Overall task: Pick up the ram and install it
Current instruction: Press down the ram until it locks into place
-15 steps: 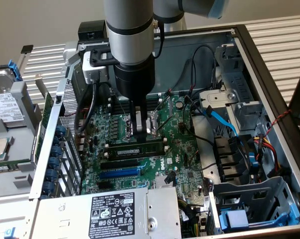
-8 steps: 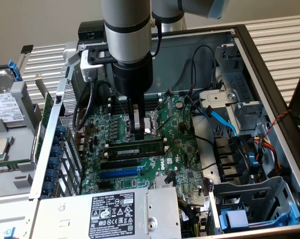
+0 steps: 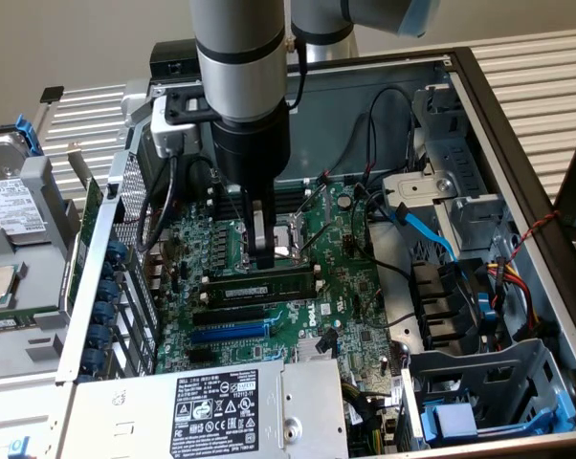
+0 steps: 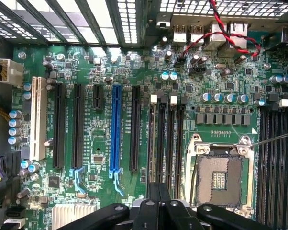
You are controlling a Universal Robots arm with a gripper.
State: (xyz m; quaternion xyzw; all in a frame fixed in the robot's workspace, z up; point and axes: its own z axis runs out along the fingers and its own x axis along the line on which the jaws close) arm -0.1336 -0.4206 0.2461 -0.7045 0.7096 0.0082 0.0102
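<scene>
The power supply point(image 3: 221, 411) with its white-and-black label is seen nearest in the exterior view. Just beyond it lies the green motherboard point(image 3: 355, 287), taken here as the landmark, inside the open computer case point(image 3: 518, 191).

On the motherboard, past the blue expansion slot point(image 3: 229, 333) and the black slots, the ram point(image 3: 261, 286) is seen lying lengthwise in line with the memory slots beside the CPU socket point(image 3: 293, 239). It appears to be standing in a slot, though it cannot be told whether it is pressed fully home or whether the end latches are shut. The task is therefore judged to be in its late part: the stick has been brought to the motherboard, and seating is what may remain.

The gripper point(image 3: 262, 256) is held directly above the ram's middle, on the socket side. The fingers point(image 4: 158, 211) are drawn together, nearly fully closed, their tips above the ram's upper edge; the thin board is not pinched. The drive cage point(image 3: 451, 182) and blue cables point(image 3: 427, 234) are seen at the case's right side.
</scene>
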